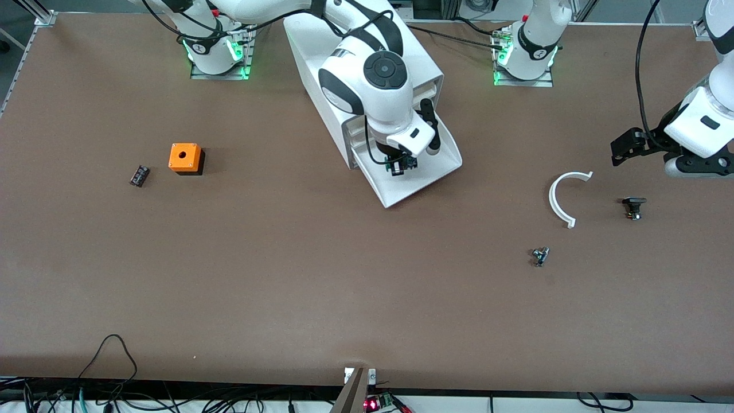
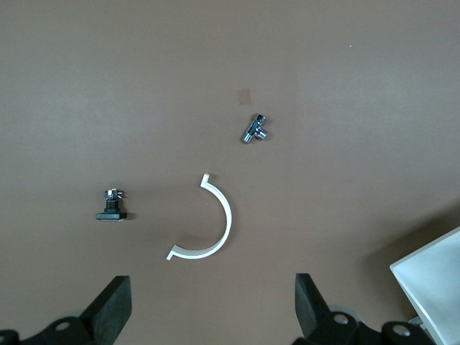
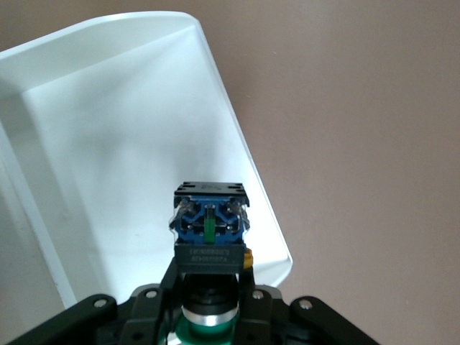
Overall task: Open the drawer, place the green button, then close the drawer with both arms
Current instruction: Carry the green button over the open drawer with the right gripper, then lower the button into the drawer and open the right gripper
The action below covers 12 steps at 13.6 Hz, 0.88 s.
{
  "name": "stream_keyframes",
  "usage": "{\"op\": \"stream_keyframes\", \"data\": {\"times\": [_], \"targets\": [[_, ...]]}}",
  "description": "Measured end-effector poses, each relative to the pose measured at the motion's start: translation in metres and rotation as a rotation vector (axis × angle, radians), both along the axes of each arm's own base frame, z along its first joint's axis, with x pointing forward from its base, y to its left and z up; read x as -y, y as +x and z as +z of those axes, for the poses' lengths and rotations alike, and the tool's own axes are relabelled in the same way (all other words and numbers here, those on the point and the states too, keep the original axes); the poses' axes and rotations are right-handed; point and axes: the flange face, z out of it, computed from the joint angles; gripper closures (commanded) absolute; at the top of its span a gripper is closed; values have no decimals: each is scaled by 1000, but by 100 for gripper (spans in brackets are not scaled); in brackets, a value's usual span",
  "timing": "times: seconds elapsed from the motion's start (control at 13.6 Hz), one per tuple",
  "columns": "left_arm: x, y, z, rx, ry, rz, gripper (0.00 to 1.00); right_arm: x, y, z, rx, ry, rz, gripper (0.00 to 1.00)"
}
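The lowest drawer (image 1: 427,180) of the white cabinet (image 1: 321,57) is pulled out, its tray bare in the right wrist view (image 3: 129,144). My right gripper (image 1: 398,163) hangs over the open drawer, shut on the button (image 3: 210,230). The button's dark bluish-black body points down at the tray and its green cap sits between the fingers (image 3: 167,277). My left gripper (image 1: 628,146) is open and empty, up in the air at the left arm's end of the table, over bare table beside a white curved piece (image 2: 208,226).
An orange box with a hole (image 1: 185,158) and a small black part (image 1: 139,175) lie toward the right arm's end. A white curved piece (image 1: 565,198), a small black part (image 1: 633,206) and a small metal part (image 1: 539,256) lie toward the left arm's end.
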Motion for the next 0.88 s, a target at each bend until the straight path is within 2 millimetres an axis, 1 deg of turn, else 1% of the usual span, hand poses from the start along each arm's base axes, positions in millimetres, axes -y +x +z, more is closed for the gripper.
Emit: {"op": "stream_keyframes", "data": {"times": [0.15, 0.22, 0.37, 0.59, 0.81, 0.88], "targets": [[0, 1, 0, 0, 0, 1, 0, -2, -3, -8, 10, -22, 57, 75], [0, 2, 3, 6, 0, 1, 0, -5, -6, -15, 9, -33, 74, 75], [-1, 5, 9, 20, -12, 6, 0, -14, -17, -35, -8, -52, 98, 75], [-5, 7, 8, 12, -21, 18, 0, -26, -32, -63, -34, -75, 124, 73], [-3, 8, 6, 7, -49, 22, 0, -27, -37, -83, -53, -89, 130, 66], [-1, 8, 5, 4, -67, 23, 0, -28, -37, -87, -51, -83, 131, 59]]}}
